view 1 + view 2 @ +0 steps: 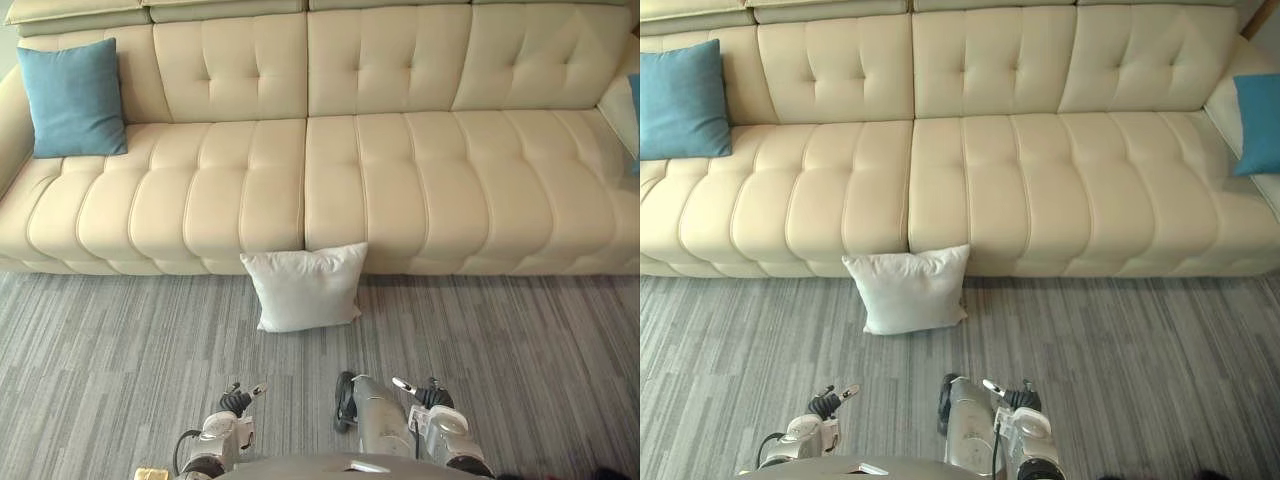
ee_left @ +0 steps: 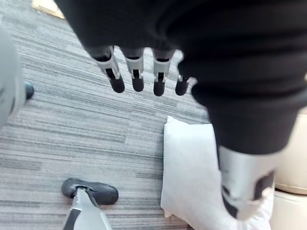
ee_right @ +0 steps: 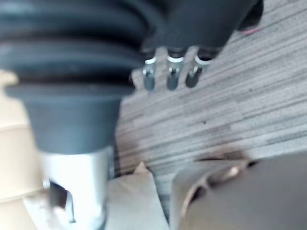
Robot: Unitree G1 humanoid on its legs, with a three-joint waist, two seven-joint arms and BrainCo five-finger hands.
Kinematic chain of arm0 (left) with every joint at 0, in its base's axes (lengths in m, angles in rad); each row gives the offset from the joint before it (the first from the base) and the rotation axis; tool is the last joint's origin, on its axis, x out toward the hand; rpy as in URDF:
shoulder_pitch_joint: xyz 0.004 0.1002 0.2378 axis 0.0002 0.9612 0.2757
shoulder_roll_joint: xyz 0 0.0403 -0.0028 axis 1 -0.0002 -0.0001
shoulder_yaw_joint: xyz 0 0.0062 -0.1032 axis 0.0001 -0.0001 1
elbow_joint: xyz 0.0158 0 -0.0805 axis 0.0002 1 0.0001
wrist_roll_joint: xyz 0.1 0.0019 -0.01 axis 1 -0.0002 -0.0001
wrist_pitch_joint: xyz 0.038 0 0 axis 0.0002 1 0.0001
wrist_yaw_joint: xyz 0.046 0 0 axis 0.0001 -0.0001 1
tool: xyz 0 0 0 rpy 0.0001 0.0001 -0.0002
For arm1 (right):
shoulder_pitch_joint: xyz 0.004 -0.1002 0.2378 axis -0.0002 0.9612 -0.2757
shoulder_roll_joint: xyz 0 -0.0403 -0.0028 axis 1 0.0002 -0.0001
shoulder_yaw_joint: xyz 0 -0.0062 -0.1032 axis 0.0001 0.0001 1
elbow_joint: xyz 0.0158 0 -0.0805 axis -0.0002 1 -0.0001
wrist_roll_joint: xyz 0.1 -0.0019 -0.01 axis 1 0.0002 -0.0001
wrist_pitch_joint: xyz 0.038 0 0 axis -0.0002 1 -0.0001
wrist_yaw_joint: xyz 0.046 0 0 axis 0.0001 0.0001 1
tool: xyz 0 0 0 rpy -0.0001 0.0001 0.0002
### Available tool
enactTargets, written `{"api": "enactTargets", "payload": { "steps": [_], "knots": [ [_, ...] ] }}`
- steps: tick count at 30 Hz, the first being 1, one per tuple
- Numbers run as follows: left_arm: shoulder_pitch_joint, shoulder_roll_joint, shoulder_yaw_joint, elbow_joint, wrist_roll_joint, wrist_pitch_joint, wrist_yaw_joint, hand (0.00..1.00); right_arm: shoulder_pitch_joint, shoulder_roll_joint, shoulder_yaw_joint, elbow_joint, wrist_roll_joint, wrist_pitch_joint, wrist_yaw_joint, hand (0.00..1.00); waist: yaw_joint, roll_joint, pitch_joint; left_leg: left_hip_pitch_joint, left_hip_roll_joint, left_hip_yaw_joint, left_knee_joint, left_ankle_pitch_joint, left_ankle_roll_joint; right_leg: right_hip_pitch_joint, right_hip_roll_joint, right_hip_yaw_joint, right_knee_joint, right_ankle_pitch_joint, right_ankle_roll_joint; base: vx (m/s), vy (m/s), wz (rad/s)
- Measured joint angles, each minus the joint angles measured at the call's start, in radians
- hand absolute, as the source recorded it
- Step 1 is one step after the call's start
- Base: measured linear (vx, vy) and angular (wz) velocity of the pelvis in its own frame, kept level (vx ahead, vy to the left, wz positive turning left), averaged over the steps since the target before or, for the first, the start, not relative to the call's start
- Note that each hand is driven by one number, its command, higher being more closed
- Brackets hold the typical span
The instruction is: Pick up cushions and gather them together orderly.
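I'm seeing my left hand [image 2: 136,79] and right hand [image 3: 172,79] hanging low, fingers loose, holding nothing. The white cushion [image 1: 305,287] is standing on the floor [image 1: 520,350], leaning against the sofa [image 1: 400,190] front. I'm judging it best clasped evenly from both sides, then carried toward the blue cushion [image 1: 72,98].

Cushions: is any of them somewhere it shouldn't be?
Yes. The white cushion is down on the carpet, propped against the front of the sofa near its middle. The left blue cushion and right blue cushion are up on the seat, at either end.
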Motion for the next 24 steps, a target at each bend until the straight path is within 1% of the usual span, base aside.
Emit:
{"api": "enactTargets", "payload": {
  "steps": [1,2,3,4,5,6,7,8,9,10,11,12,13,14,15,16,18,19,20,21,22,23,24],
  "knots": [
    [0.009,0.000,0.015,-0.028,0.000,0.000,0.000,0.00,0.011,0.000,0.004,-0.001,0.001,-0.001,0.000,0.00,0.011,0.004,-0.001,-0.063,0.039,0.004,0.163,0.059,-0.008,0.045,0.013,-0.004,-0.020,-0.014,-0.015,0.39,-0.141,0.02],
    [0.014,-0.001,0.027,-0.040,-0.001,0.000,0.000,0.00,0.014,0.000,0.005,0.000,0.001,-0.001,0.000,0.00,0.017,0.006,-0.001,-0.085,0.057,0.017,0.233,0.062,-0.005,0.063,0.021,-0.002,-0.028,-0.020,-0.020,0.46,-0.097,-0.29],
    [0.023,0.001,0.061,-0.060,-0.003,0.001,0.002,0.00,0.019,0.002,0.007,0.001,0.004,-0.001,-0.001,0.00,0.024,0.010,-0.002,-0.139,0.101,0.079,0.370,0.050,0.015,0.120,0.038,0.007,-0.060,-0.029,-0.023,0.37,-0.046,-0.32],
    [0.024,0.001,0.075,-0.067,-0.003,0.001,0.003,0.00,0.024,0.002,0.006,0.002,0.006,-0.001,-0.002,0.00,0.028,0.009,-0.001,-0.164,0.112,0.112,0.412,0.040,0.031,0.148,0.039,0.013,-0.080,-0.029,-0.023,0.51,0.005,-0.32],
    [0.024,0.001,0.083,-0.079,-0.003,0.001,0.003,0.00,0.030,0.002,0.002,0.003,0.010,0.002,-0.002,0.00,0.035,0.009,-0.001,-0.207,0.116,0.163,0.437,0.021,0.052,0.199,0.038,0.028,-0.128,-0.024,-0.013,0.29,0.035,-0.17],
    [0.025,0.001,0.083,-0.082,-0.003,0.001,0.003,0.00,0.033,0.002,0.001,0.003,0.011,0.003,-0.003,0.00,0.039,0.008,0.000,-0.220,0.115,0.179,0.434,0.012,0.051,0.216,0.036,0.032,-0.145,-0.021,-0.008,0.34,0.087,-0.19],
    [0.026,0.001,0.083,-0.091,-0.003,0.001,0.003,0.00,0.037,0.002,-0.001,0.005,0.015,0.005,-0.003,0.00,0.045,0.006,0.001,-0.260,0.114,0.209,0.417,-0.011,0.054,0.252,0.030,0.038,-0.180,-0.013,0.005,0.33,0.177,-0.10],
    [0.024,0.001,0.083,-0.095,-0.003,0.001,0.002,0.00,0.040,0.004,-0.002,0.005,0.021,0.006,-0.003,0.00,0.045,0.002,0.003,-0.301,0.102,0.235,0.361,-0.040,0.066,0.290,0.008,0.039,-0.211,-0.006,0.016,0.33,0.177,-0.04],
    [0.023,0.002,0.082,-0.098,-0.003,0.001,0.002,0.00,0.042,0.005,-0.001,0.005,0.021,0.007,-0.003,0.00,0.047,0.001,0.004,-0.316,0.095,0.246,0.331,-0.050,0.070,0.302,-0.002,0.040,-0.219,-0.004,0.021,0.40,0.288,0.12],
    [0.021,0.002,0.082,-0.108,-0.003,0.000,0.002,0.00,0.043,0.007,-0.004,0.006,0.020,0.010,-0.003,0.00,0.048,-0.006,0.008,-0.350,0.072,0.276,0.220,-0.075,0.078,0.335,-0.036,0.039,-0.233,0.004,0.035,0.26,0.219,0.14],
    [0.021,0.002,0.081,-0.109,-0.003,-0.001,0.002,0.00,0.044,0.010,-0.011,0.006,0.020,0.012,-0.003,0.00,0.052,-0.008,0.009,-0.360,0.056,0.298,0.140,-0.076,0.081,0.348,-0.057,0.039,-0.230,0.004,0.037,0.38,0.353,0.20],
    [0.023,0.001,0.072,-0.108,-0.003,-0.002,0.002,0.00,0.054,0.009,-0.016,-0.001,0.020,0.012,-0.004,0.00,0.058,0.000,0.005,-0.362,0.026,0.322,-0.075,-0.007,0.117,0.362,-0.079,0.038,-0.205,-0.009,0.084,0.28,0.331,0.12],
    [0.024,-0.004,0.070,-0.108,-0.006,-0.002,0.000,0.00,0.055,0.004,-0.017,-0.001,0.019,0.008,-0.004,0.00,0.065,0.013,0.000,-0.361,0.012,0.312,-0.153,0.074,0.128,0.362,-0.085,0.052,-0.178,-0.040,0.130,0.29,0.356,0.30],
    [0.006,0.026,0.068,-0.109,-0.006,-0.009,0.006,0.00,0.054,0.030,0.007,0.000,0.019,0.011,-0.003,0.00,0.067,-0.029,-0.003,-0.367,-0.030,0.314,-0.151,0.070,0.137,0.362,-0.112,0.094,-0.195,-0.059,0.136,0.21,0.254,0.27],
    [0.004,0.036,0.067,-0.108,-0.006,-0.011,0.007,0.00,0.054,0.043,0.004,0.000,0.016,0.011,-0.004,0.00,0.073,-0.041,-0.003,-0.368,-0.042,0.313,-0.161,0.069,0.137,0.360,-0.111,0.105,-0.223,-0.051,0.130,0.17,0.194,0.30],
    [0.005,0.051,0.068,-0.093,-0.010,-0.010,0.007,0.00,0.051,0.054,0.001,0.000,0.016,0.008,-0.003,0.00,0.079,-0.056,0.000,-0.370,-0.058,0.307,-0.168,0.069,0.136,0.365,-0.103,0.119,-0.270,-0.022,0.126,0.12,0.134,0.12],
    [0.017,0.061,0.073,-0.073,-0.020,-0.006,0.007,0.00,0.051,0.056,-0.010,0.002,0.014,0.010,-0.003,0.00,0.077,-0.059,-0.003,-0.354,-0.069,0.304,-0.194,0.069,0.136,0.385,-0.102,0.125,-0.308,0.027,0.133,0.10,0.121,0.02],
    [0.019,0.064,0.073,-0.068,-0.020,-0.005,0.007,0.00,0.051,0.056,-0.011,0.004,0.012,0.010,-0.003,0.00,0.077,-0.059,-0.003,-0.346,-0.071,0.306,-0.205,0.069,0.136,0.390,-0.102,0.127,-0.317,0.036,0.133,0.07,0.076,-0.14],
    [0.025,0.067,0.073,-0.059,-0.020,-0.002,0.006,0.00,0.052,0.056,-0.011,0.010,0.008,0.010,-0.003,0.00,0.076,-0.061,-0.006,-0.326,-0.078,0.312,-0.234,0.073,0.132,0.401,-0.101,0.135,-0.340,0.059,0.140,0.02,0.028,-0.27],
    [0.029,0.069,0.073,-0.054,-0.020,-0.002,0.004,0.00,0.052,0.055,-0.010,0.015,0.006,0.010,-0.003,0.00,0.076,-0.063,-0.010,-0.312,-0.084,0.324,-0.265,0.088,0.131,0.399,-0.101,0.151,-0.357,0.080,0.149,0.00,0.017,-0.28],
    [0.030,0.070,0.072,-0.049,-0.020,-0.002,0.003,0.00,0.052,0.055,-0.010,0.021,0.005,0.009,-0.003,0.00,0.076,-0.064,-0.014,-0.308,-0.087,0.328,-0.281,0.096,0.131,0.398,-0.101,0.154,-0.365,0.088,0.149,-0.03,0.018,-0.27],
    [0.031,0.075,0.066,-0.036,-0.020,-0.002,0.002,0.00,0.051,0.053,-0.010,0.040,0.004,0.008,-0.002,0.00,0.074,-0.066,-0.022,-0.288,-0.108,0.328,-0.346,0.129,0.128,0.395,-0.101,0.165,-0.393,0.120,0.151,-0.06,0.027,-0.19],
    [0.031,0.080,0.059,-0.029,-0.020,-0.002,0.002,0.00,0.051,0.050,-0.010,0.041,0.004,0.008,-0.002,0.00,0.074,-0.067,-0.024,-0.274,-0.118,0.328,-0.383,0.147,0.128,0.394,-0.101,0.174,-0.404,0.133,0.151,-0.06,0.030,-0.21]
  ]
}}
